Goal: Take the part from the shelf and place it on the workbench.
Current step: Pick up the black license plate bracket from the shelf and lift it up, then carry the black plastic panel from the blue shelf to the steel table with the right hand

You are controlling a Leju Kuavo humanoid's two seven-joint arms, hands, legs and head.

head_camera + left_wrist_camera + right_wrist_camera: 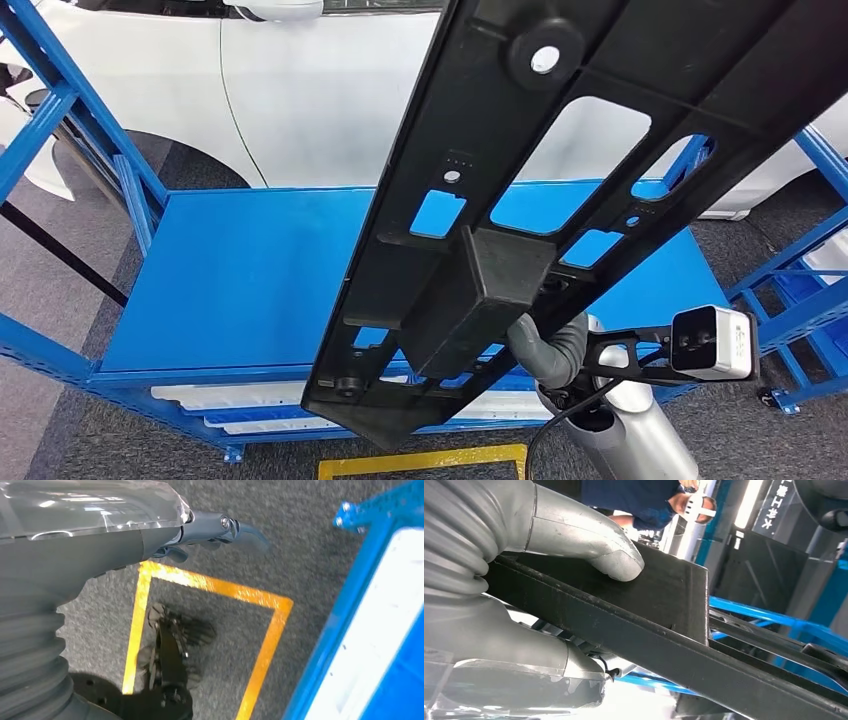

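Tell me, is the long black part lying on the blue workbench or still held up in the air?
Held up: the right hand grips the black part, which slants above the blue workbench.

The left half of the flat blue counter (250, 280) lies bare; centre and right are barred by the long black slotted plastic panel (560, 190).

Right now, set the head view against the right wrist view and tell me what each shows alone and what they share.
Head view alone: the flat blue metal workbench top, a white car body and yellow floor tape. Right wrist view alone: a person in a dark blue top. Shared: the right robot hand and the long black plastic part with cut-outs.
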